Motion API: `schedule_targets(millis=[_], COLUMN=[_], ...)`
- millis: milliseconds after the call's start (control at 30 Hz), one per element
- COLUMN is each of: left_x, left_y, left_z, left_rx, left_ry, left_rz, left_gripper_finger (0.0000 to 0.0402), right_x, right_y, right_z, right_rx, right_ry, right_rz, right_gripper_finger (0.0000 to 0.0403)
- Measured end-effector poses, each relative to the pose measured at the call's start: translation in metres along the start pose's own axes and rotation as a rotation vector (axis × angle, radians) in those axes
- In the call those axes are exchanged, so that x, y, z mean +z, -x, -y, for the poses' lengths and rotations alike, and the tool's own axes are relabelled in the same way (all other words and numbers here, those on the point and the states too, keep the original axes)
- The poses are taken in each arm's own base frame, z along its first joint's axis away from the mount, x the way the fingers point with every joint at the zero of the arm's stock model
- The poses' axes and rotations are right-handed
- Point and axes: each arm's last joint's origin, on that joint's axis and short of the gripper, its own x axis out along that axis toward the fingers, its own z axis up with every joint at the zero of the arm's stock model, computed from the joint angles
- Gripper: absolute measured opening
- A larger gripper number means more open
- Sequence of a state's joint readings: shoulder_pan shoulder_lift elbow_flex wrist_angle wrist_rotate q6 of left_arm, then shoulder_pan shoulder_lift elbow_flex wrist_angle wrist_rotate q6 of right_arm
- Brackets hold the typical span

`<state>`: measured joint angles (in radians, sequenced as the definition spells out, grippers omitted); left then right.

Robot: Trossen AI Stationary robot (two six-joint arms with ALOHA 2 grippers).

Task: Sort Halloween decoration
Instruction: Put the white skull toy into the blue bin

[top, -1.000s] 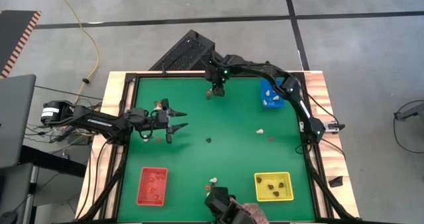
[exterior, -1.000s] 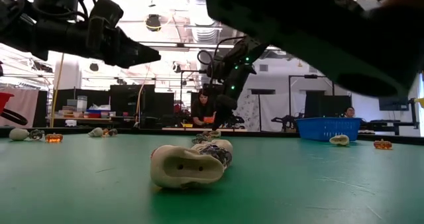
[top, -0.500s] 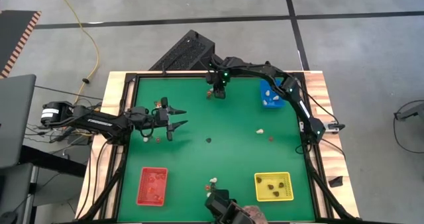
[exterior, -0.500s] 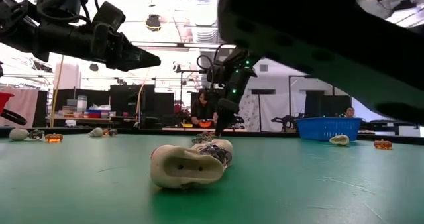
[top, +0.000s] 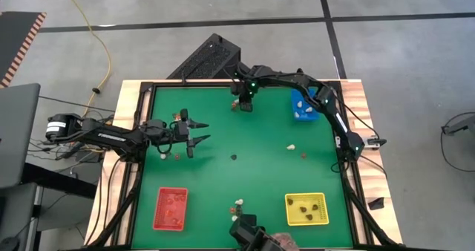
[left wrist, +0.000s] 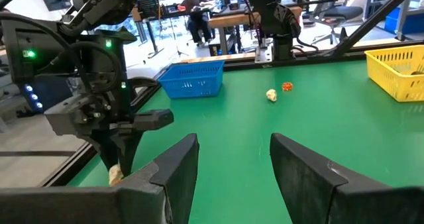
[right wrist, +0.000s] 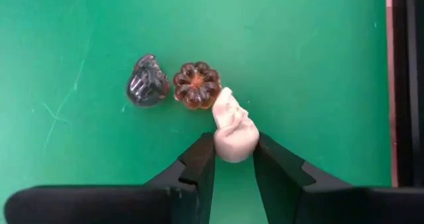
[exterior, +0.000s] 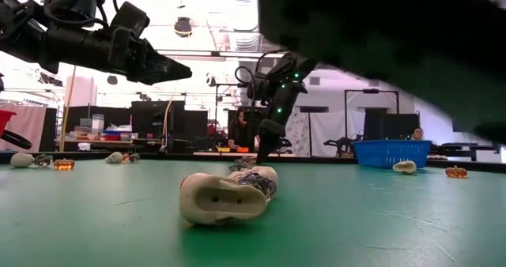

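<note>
We see the right pincer (right wrist: 233, 159) low over the far edge of the green counter (top: 252, 151), its fingers closing around a whitish-cream trinket (right wrist: 233, 128) that touches an orange pumpkin trinket (right wrist: 196, 85), with a dark trinket (right wrist: 148, 82) just beside that. The left pincer (top: 197, 131) hovers empty near the counter's left side, jaws apart. Other trinkets lie scattered across the counter and in the blue tray (top: 306, 113), the yellow tray (top: 306, 220) and the red tray (top: 159, 215)
</note>
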<state>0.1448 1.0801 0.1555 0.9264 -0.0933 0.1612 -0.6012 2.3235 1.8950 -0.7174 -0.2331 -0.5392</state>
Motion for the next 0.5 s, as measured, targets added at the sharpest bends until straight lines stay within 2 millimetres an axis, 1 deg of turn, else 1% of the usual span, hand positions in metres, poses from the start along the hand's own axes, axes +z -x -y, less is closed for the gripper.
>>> schedule_targets(millis=[100, 133, 200, 300, 400, 500], left_x=[0.001, 0.001, 0.002, 0.002, 0.002, 0.002], left_y=[0.000, 0.000, 0.000, 0.000, 0.000, 0.000], left_z=[0.000, 0.000, 0.000, 0.000, 0.000, 0.001], left_rx=[0.001, 0.002, -0.002, -0.005, -0.005, -0.034], left_ry=[0.001, 0.001, 0.001, 0.000, 0.000, 0.001], left_rz=[0.006, 0.010, 0.016, 0.020, 0.021, 0.023], left_gripper_finger=[0.0178, 0.0178, 0.0178, 0.0178, 0.0178, 0.0178], right_x=[0.001, 0.002, 0.006, 0.009, 0.007, 0.005], right_y=[0.009, 0.016, 0.035, 0.069, 0.101, 0.134], right_z=[-0.002, -0.003, -0.006, -0.012, -0.027, -0.054], right_rx=[0.005, 0.003, -0.005, -0.002, 0.055, 0.236], right_ry=[-0.002, -0.002, -0.004, -0.029, -0.076, -0.097], right_rz=[-0.012, -0.009, 0.005, 0.003, -0.033, -0.046], right_gripper_finger=[0.0122, 0.0121, 0.0119, 0.0114, 0.0105, 0.0094])
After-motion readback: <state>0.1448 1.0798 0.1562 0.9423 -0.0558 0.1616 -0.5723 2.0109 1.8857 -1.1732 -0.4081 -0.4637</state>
